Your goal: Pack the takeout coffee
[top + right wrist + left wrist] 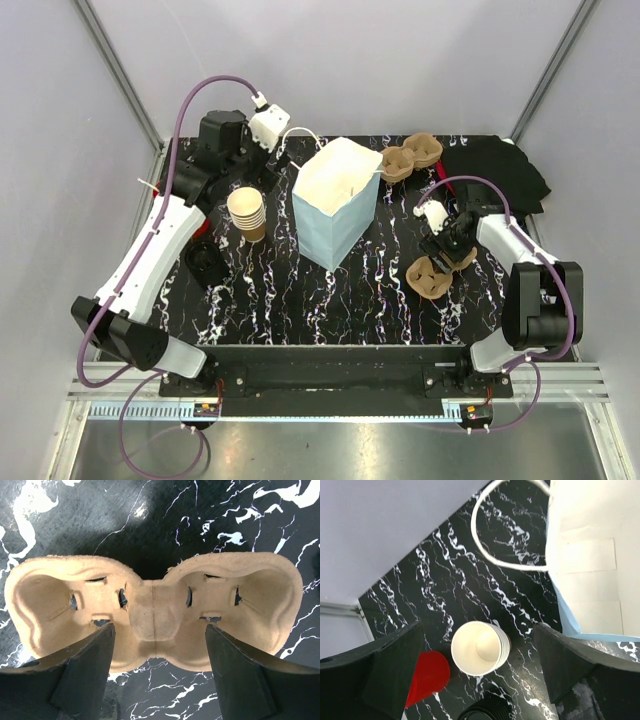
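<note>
No single tan cup stands apart; I see only a stack of nested tan cups (246, 212), pale inside, also in the left wrist view (480, 647). A stack of black lids (205, 263) lies near it and shows at the left wrist view's lower edge (485, 711). My left gripper (254, 176) is open and empty above the cup stack, which shows between its jaws (477, 625). My right gripper (441, 252) is open and empty, jaws either side of the middle of a brown pulp cup carrier (438, 275), close above it (159, 627). The carrier (50, 595) is empty.
An open pale-blue paper bag (335, 200) with a white loop handle (490, 540) stands mid-table, right of the cups. More pulp carriers (410, 155) and a black cloth (497, 172) lie at the back right. A red object (427, 675) lies left of the cups.
</note>
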